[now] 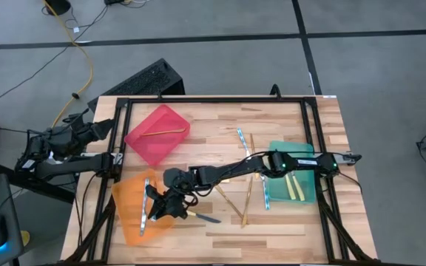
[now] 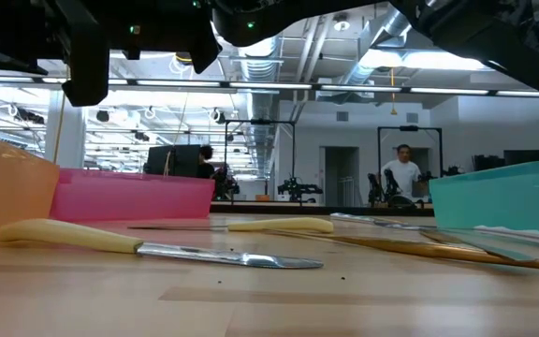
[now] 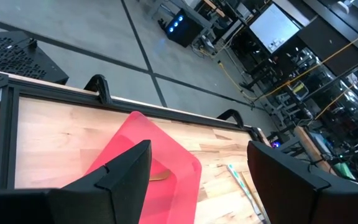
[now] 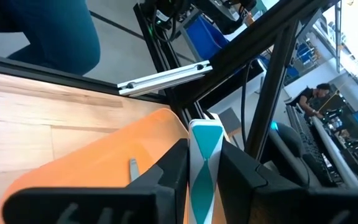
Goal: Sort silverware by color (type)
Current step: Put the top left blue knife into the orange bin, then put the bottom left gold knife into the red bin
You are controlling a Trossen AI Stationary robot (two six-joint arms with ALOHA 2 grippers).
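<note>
My right gripper [image 1: 161, 205] reaches across the table and hovers over the orange bin [image 1: 128, 199], shut on a silvery-blue shiny piece [image 4: 204, 152]. Another silvery-blue piece [image 1: 145, 210] lies inside that bin. The red bin [image 1: 157, 133] holds a gold piece [image 1: 161, 132]. The green bin [image 1: 294, 181] holds yellow-handled pieces [image 1: 293, 188]. Loose on the table lie a yellow-handled knife [image 2: 138, 245], gold pieces [image 1: 248, 198] and silvery-blue pieces [image 1: 240, 139]. My left gripper [image 3: 197, 186] waits open beyond the table's left edge. My right gripper pinches the silvery-blue piece between its two fingers [image 4: 166, 177], on its narrow edges. The part [image 4: 204, 134] that shows sticks out past the fingertips along the fingers. It is lifted clear above the orange bin [image 4: 104, 162]. The fingers hide the rest of it.
A black frame rail [image 1: 213, 100] runs along the table's far, left and right sides. The three bins stand at the far left, the near left and the right. Bare wood [image 1: 287, 229] lies along the near edge. People show in the room behind the table [image 2: 402, 168].
</note>
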